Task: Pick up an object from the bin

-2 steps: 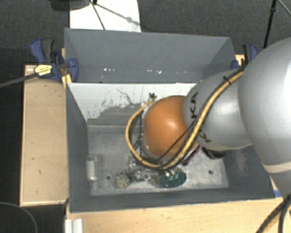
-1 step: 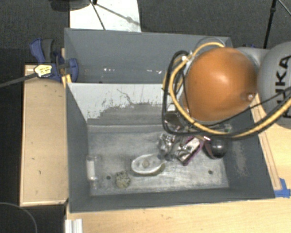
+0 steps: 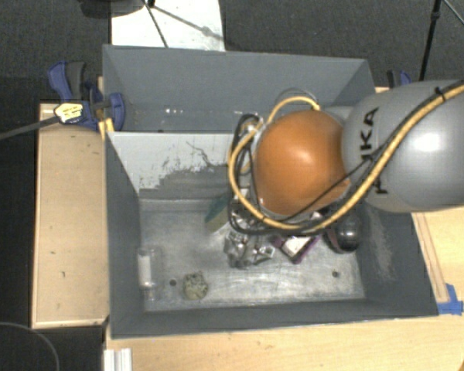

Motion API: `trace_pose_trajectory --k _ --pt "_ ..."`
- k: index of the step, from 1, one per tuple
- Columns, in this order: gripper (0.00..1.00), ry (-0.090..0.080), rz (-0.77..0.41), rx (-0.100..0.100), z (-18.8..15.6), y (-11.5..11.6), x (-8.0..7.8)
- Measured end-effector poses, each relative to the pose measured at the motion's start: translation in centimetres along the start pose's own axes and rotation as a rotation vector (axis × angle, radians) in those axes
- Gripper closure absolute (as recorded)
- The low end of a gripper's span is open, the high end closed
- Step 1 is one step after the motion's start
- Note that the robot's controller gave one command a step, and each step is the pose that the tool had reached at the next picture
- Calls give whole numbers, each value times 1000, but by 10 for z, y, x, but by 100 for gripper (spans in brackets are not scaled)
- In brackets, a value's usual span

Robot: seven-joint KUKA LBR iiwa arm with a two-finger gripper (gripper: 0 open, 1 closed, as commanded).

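Where the gripper (image 3: 243, 252) hangs low over the floor of the bin (image 3: 216, 83), just right of the floor's middle, no thing can be made out in its grasp, and I cannot tell whether it is open or shut: its metal parts are a grey tangle against the grey floor. Nearest to it, just beside it at 3 o'clock, lies a purple-and-white piece (image 3: 298, 246), flat and angular, partly under the wrist. At 11 o'clock from the gripper, close by, a teal-green scrap (image 3: 216, 211) leans near the foot of the back wall. Farther out at 3 o'clock, past the purple-and-white piece, sits a dark rounded thing (image 3: 345, 234) with a dull shine, near the right wall. Well apart from all these, toward 9 o'clock, a small clear tube (image 3: 145, 267) lies along the left wall, and at 8 o'clock a mottled olive lump (image 3: 195, 286) rests by the front edge of the floor. Above the gripper, at 12 o'clock, the orange cover (image 3: 298, 161) bulges over the wrist, ringed by yellow cables (image 3: 236, 165); the grey arm (image 3: 425, 153) runs off from it toward 3 o'clock, over the bin's right rim.
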State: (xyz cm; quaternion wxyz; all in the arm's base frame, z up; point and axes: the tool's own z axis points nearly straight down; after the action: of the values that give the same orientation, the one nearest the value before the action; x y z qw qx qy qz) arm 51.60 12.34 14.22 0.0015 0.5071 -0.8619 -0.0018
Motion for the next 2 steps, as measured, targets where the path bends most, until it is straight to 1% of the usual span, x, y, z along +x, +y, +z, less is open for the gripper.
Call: trace_pose_trajectory --k 1,2 --pt "100 -7 435 7 -13 -43 -11" --pt "100 -1 453 2 32 -28 -8"
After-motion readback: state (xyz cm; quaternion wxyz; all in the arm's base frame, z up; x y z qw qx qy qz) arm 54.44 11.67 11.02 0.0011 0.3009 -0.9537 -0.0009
